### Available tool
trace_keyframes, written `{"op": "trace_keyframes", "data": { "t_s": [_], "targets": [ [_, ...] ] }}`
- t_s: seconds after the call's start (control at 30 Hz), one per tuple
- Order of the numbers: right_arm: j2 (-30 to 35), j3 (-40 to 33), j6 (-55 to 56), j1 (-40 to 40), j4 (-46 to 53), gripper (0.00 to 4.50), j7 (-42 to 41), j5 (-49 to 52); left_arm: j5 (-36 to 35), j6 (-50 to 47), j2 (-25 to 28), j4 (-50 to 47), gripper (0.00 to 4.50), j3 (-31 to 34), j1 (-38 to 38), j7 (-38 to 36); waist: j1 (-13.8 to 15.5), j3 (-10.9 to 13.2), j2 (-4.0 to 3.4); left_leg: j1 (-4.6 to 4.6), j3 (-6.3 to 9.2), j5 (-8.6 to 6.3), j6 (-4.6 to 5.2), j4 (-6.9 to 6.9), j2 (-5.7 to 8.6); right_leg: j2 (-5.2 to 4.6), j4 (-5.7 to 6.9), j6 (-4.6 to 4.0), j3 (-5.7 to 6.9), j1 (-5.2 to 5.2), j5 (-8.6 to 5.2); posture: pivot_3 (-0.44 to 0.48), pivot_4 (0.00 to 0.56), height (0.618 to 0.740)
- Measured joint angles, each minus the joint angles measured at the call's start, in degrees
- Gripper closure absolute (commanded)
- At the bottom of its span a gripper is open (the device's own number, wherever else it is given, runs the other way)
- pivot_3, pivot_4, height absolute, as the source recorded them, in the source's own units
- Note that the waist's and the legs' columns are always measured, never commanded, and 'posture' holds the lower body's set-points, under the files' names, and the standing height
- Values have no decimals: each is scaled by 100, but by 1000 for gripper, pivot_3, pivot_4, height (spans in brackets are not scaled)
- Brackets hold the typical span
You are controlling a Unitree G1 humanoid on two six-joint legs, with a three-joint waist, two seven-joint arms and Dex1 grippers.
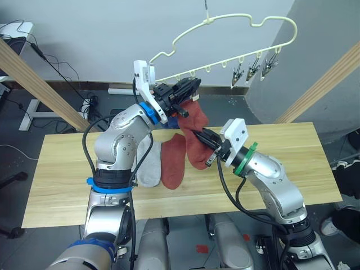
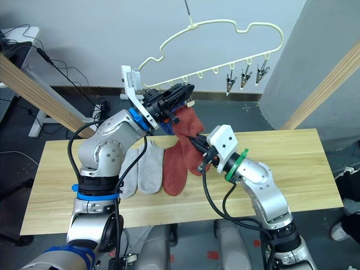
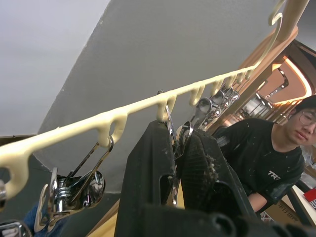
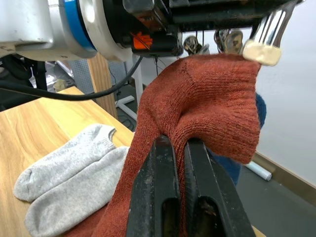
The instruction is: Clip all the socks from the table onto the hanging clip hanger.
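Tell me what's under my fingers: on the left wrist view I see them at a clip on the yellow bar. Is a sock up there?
Observer: The right gripper is shut on a rust-red sock and holds it up, top edge just beneath the left gripper.
Operator: What's left on the table?
Observer: Two light grey socks and a second rust-red sock lie flat on the table.
Operator: Any spare clips?
Observer: Three clips hang bare at the right end of the clip hanger.
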State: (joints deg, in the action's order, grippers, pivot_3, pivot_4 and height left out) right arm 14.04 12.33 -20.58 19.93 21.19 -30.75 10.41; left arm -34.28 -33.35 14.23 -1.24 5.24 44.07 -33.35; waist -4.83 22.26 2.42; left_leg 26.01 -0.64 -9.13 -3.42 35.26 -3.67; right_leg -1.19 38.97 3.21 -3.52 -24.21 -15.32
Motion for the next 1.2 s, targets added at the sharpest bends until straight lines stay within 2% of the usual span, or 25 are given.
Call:
{"op": "trace_keyframes", "data": {
  "t_s": [0.73, 0.8, 0.83, 1.13, 1.2],
  "targets": [
    [-36, -39, 519, 360, -639, 4500, 90, -88, -38, -86, 9, -22, 4231, 16, -1, 20, 2, 0, 0, 0, 0, 0, 0, 0, 0, 0, 0, -1, 1, 0, 0, -171, 356, 740],
    [-40, -39, 520, 366, -647, 4500, 90, -88, -87, -136, 5, -35, 3514, 47, -1, 44, 3, 0, 0, 0, 1, 0, 0, 0, -1, 0, 1, -1, 1, 0, 0, -171, 356, 740],
    [-44, -39, 523, 377, -656, 4500, 90, -88, -87, -136, 5, -35, 3314, 60, -1, 72, 3, 0, 0, 0, 1, 0, 0, 0, -1, 0, 1, -1, 1, 0, 0, -171, 356, 740],
    [-58, -31, 562, 397, -713, 4500, 80, -90, -133, -141, 29, -69, 540, 93, -1, 42, 4, 0, 0, 0, 1, 0, 0, 0, -1, 0, 1, -1, 1, 0, 1, -167, 355, 740],
    [-58, -27, 562, 397, -713, 4500, 78, -91, -145, -161, 78, -90, 540, 92, -5, 29, 3, 0, 0, 0, 1, 0, 0, 0, -1, 0, 1, -1, 1, 1, 1, -168, 352, 740]
  ]
}}
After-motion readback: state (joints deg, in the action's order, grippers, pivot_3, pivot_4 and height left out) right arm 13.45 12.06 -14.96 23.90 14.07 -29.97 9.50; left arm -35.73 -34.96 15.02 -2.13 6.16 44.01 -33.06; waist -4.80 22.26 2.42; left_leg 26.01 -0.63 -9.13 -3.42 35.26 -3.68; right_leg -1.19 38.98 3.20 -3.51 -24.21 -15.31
